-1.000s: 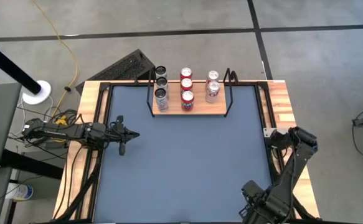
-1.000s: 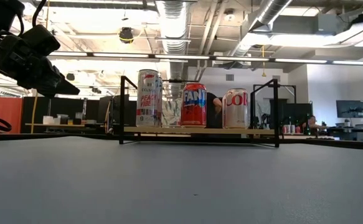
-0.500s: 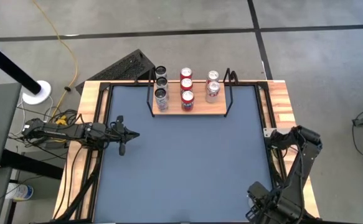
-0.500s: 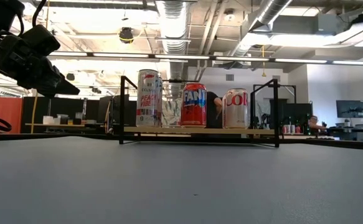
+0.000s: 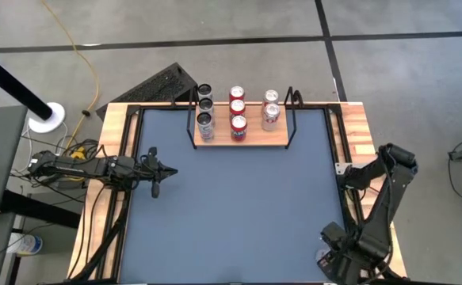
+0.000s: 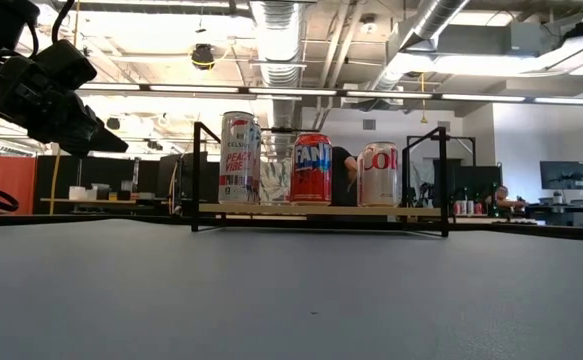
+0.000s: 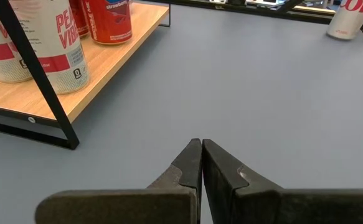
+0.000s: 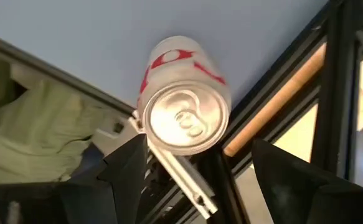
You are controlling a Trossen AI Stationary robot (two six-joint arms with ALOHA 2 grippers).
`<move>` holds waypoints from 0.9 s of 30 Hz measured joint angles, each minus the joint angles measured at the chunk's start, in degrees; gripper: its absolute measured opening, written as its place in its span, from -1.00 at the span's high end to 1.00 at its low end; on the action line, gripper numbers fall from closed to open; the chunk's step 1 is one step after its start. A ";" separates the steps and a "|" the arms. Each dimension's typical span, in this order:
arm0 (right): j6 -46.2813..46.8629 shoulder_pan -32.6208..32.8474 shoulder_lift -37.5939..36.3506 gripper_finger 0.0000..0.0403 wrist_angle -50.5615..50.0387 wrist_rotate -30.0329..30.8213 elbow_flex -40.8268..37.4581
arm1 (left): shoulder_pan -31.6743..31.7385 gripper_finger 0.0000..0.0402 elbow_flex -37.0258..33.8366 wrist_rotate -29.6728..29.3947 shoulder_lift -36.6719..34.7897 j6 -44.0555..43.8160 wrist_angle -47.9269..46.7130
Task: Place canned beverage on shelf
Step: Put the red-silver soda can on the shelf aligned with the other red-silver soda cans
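The shelf (image 5: pixel 241 139), a small light-wood board on a thin black wire frame, stands at the far middle of the blue-grey worktop (image 5: pixel 238 214). Seen from above, it carries eight cans in three rows running front to back: three dark-topped cans (image 5: pixel 205 120) on the left, three red cans (image 5: pixel 238 125) in the middle, and two white-and-red cans (image 5: pixel 269 115) on the right, with the front spot of that row bare. In the low view the front cans read as a white and pink can (image 6: pixel 239 158), a red Fanta can (image 6: pixel 312 168) and a white can with red lettering (image 6: pixel 378 173). The left claw (image 5: pixel 156 188) hangs over the left side of the worktop, well apart from the shelf, its two dark fingers (image 7: pixel 193 163) pressed together and holding nothing. The right arm is folded back at the near right corner, where its right claw (image 8: pixel 197 163) looks down on a white canned beverage with red lettering (image 8: pixel 182 102), standing upright at the very edge of the worktop beside the black frame rail. The claw's fingers (image 8: pixel 124 163) stand part open, higher than the can's silver top (image 8: pixel 184 119).
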 joint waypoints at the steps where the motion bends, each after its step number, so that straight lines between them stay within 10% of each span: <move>1: 1.22 0.45 -0.10 -0.37 0.15 0.12 0.03 | 0.00 1.00 0.00 0.00 0.00 0.00 0.00; 27: -0.33 2.18 0.59 -0.37 3.58 8.57 -0.02 | 0.00 1.00 -0.02 0.02 0.00 0.00 0.02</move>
